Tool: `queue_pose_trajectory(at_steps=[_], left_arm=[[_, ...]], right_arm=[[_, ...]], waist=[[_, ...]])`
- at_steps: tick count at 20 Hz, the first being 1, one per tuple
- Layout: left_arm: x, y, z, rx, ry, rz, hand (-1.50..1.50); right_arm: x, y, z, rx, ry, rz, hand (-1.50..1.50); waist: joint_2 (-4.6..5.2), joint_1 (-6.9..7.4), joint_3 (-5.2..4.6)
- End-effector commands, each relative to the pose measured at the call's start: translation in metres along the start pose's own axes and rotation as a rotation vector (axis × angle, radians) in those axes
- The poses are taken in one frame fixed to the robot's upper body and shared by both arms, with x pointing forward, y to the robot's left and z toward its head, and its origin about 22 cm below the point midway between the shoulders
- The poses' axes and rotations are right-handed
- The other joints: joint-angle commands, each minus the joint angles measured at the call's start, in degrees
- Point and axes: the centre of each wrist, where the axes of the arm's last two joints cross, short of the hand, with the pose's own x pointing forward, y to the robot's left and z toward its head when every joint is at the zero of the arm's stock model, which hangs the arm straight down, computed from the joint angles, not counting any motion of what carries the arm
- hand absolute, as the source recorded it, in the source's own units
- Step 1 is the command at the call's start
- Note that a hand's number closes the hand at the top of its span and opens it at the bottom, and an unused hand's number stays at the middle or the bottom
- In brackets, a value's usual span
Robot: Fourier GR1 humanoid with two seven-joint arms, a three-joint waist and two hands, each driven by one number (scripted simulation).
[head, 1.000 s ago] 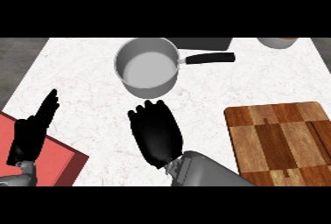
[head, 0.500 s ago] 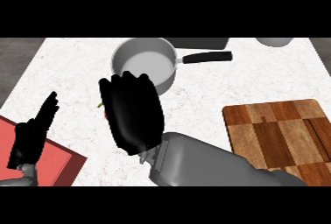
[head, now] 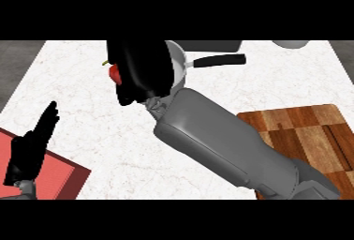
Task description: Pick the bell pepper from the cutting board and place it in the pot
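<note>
My right hand (head: 142, 70) is curled round the red bell pepper (head: 113, 72), of which only a red sliver and a bit of green stem show at the hand's left edge. The hand hangs over the grey pot (head: 181, 60) and hides most of it; the pot's rim and its black handle (head: 220, 60) stick out to the right. The wooden cutting board (head: 304, 136) lies at the right with nothing visible on it, partly behind my forearm. My left hand (head: 33, 145) rests open at the lower left, fingers straight.
A red block (head: 52, 180) sits at the lower left corner under my left hand. A dark item (head: 214, 45) and a grey bowl (head: 290, 44) stand at the counter's far edge. White marble counter spreads between the hands.
My right hand has carried the pepper up and away from me, from the counter's middle to above the pot. The left hand has stayed put.
</note>
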Motion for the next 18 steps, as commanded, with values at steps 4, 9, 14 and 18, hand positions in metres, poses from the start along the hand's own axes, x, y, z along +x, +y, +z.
queue_pose_trajectory(at_steps=[4, 9, 14, 18], left_arm=[[-0.005, -0.003, -0.003, 0.005, -0.012, 0.011, 0.0], [0.009, -0.011, -0.009, -0.023, -0.022, 0.002, 0.0], [0.011, -0.004, -0.015, -0.047, -0.055, -0.004, 0.0], [0.023, -0.012, -0.015, -0.05, -0.076, -0.003, 0.0]], right_arm=[[-0.036, -0.001, -0.053, -0.012, 0.012, 0.032, 1.5], [-0.066, 0.01, -0.066, 0.011, 0.03, 0.013, 1.5], [-0.096, 0.024, -0.067, 0.042, 0.038, 0.136, 1.5], [-0.11, 0.024, -0.07, 0.071, 0.06, 0.152, 1.5]], waist=[[0.33, 0.22, -0.02], [0.88, 1.99, -0.03], [1.58, 3.65, -0.1], [2.11, 4.75, -0.04]])
